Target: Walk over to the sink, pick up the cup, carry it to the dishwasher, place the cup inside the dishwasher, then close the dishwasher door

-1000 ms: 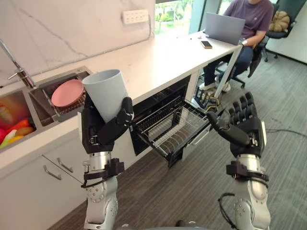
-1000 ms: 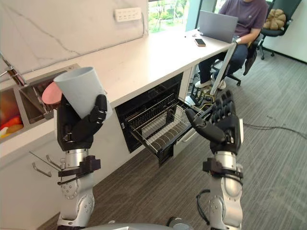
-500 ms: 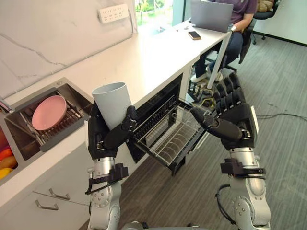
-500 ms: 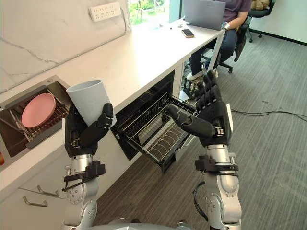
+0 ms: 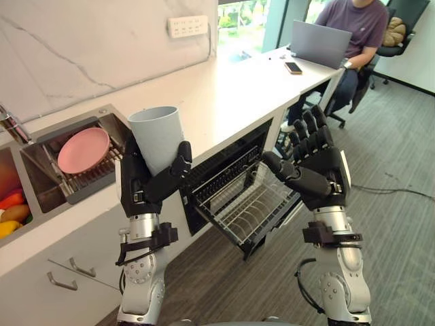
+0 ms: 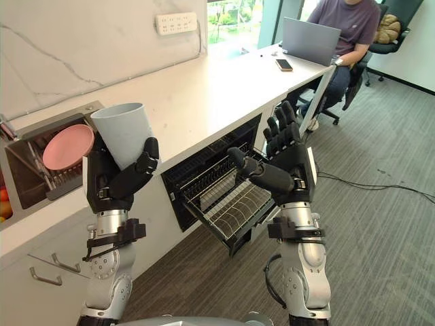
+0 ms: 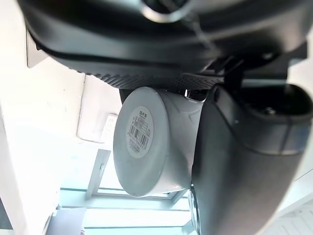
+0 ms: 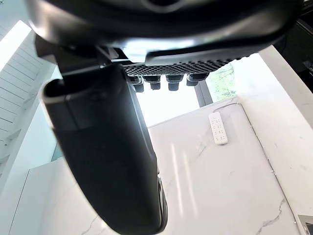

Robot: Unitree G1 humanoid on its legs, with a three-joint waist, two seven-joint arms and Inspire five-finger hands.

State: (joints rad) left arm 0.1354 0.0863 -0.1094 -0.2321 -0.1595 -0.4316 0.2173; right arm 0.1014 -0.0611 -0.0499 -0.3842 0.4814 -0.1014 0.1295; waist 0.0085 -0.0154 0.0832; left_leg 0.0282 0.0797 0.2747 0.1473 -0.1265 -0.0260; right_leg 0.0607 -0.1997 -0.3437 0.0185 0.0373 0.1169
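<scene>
the left robot hand [image 5: 144, 189] is curled round the pale cup [image 5: 158, 136], held upright, up and left of the open dishwasher [image 5: 221, 168]. the right robot hand [image 5: 318, 171] is spread wide, fingers straight, above the dishwasher's pulled-out rack [image 5: 246, 205]. a pink plate [image 5: 83, 150] lies further left of the dishwasher.

White grey-veined marble wall [image 5: 81, 54] behind long white countertop [image 5: 224, 102]; grey streaked floor [image 5: 401, 231]; bright daylit window [image 5: 239, 15] at far end.

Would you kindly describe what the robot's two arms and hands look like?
The left arm and right arm are silver-grey with black wrist collars. The left hand and right hand are dark and blocky; the right has a white side strip.
</scene>
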